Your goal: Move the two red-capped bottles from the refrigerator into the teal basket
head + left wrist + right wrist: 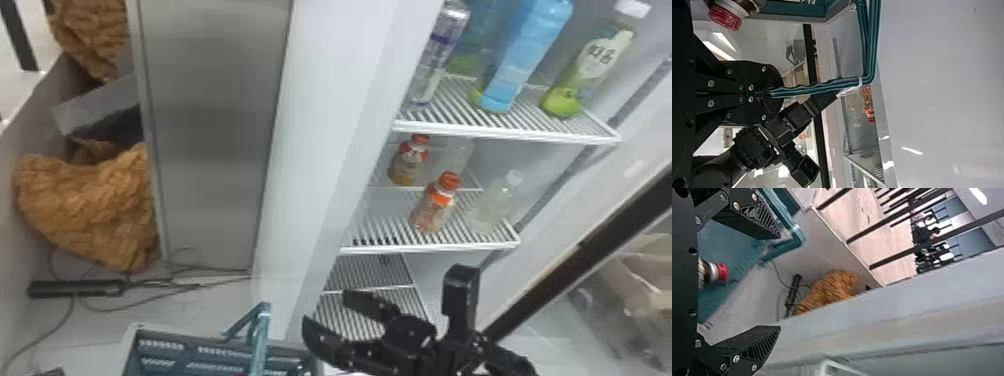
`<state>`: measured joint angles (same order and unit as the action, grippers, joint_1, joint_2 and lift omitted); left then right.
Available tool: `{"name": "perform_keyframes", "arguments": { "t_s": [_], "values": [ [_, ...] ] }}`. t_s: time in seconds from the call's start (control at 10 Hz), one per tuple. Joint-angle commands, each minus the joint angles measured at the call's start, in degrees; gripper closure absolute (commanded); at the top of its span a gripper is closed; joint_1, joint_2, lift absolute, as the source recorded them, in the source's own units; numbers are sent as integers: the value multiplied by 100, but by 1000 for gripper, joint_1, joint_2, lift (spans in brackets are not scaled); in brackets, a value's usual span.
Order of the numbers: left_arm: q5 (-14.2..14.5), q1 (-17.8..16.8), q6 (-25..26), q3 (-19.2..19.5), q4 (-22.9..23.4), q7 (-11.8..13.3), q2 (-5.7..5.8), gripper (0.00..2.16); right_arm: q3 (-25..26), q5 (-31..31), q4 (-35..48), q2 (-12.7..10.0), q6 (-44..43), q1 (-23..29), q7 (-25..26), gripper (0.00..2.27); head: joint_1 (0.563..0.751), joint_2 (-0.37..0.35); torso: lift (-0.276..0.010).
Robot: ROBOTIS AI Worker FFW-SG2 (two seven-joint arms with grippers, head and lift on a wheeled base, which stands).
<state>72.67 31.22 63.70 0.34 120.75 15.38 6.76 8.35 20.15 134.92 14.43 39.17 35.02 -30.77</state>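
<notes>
Partly hidden: bottle (719, 271), seemingly in basket (210, 340) | left end effector (774, 93) clamped on handle (828, 84) | right end effector (325, 307) spread

Part of the teal basket (190, 352) beyond the head view's bottom edge.

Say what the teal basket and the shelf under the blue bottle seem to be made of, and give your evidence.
The teal basket looks like moulded plastic with a slight sheen: rows of slots pierce its wall. The shelf looks like white-coated metal wire, judging by its thin parallel rods, though plastic is possible.
</notes>
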Motion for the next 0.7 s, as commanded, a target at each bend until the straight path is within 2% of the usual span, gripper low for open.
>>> {"name": "perform_keyframes", "arguments": {
  "t_s": [0.0,0.4,0.6],
  "values": [
    [0,0,0,0,-3,0,0,1164,90,-141,-28,-46,-542,-1,1,226,695,-346,-224],
    [0,14,0,0,-3,0,0,1164,387,-473,-211,-301,-2131,126,203,228,695,-350,-224],
    [-11,14,0,0,-3,0,0,1164,422,-530,-253,-415,-2525,182,361,226,695,-350,-224]
  ]
}}
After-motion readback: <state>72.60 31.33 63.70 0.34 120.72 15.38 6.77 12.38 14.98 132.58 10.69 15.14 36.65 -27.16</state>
